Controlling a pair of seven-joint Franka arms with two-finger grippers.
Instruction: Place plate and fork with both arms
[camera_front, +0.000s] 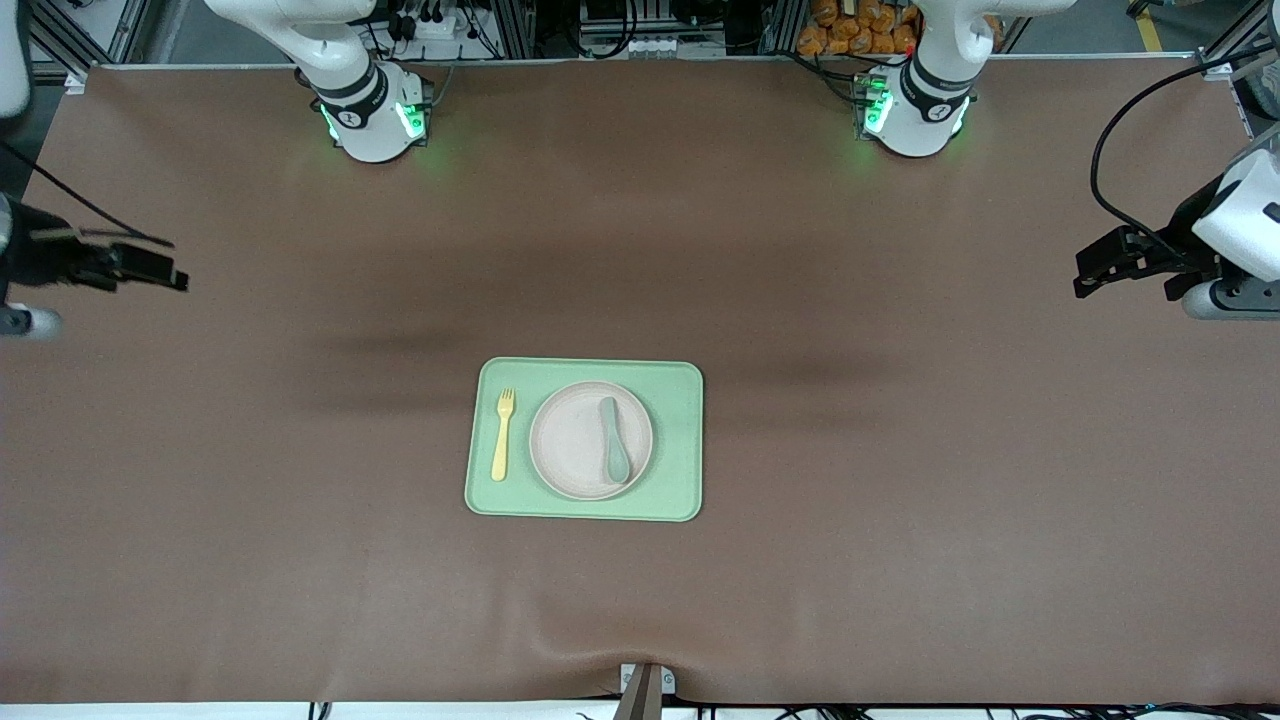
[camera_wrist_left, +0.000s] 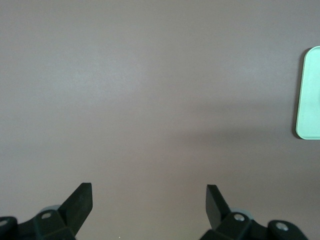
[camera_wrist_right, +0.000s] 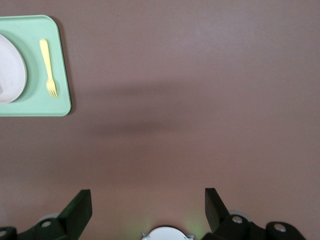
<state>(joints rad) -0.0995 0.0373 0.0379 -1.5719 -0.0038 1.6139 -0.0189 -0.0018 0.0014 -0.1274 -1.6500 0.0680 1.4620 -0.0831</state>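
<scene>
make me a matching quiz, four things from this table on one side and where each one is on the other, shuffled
Things:
1. fork
2. spoon
3. plate
4. left gripper

Places:
A. lying on the plate
B. on the tray, beside the plate, toward the right arm's end
C. open over bare table, at the left arm's end
D. on the tray, holding the spoon

Pairs: 1-B, 2-A, 3-D, 4-C

No text, label, brand, number or sign can be read anywhere in these three camera views
</scene>
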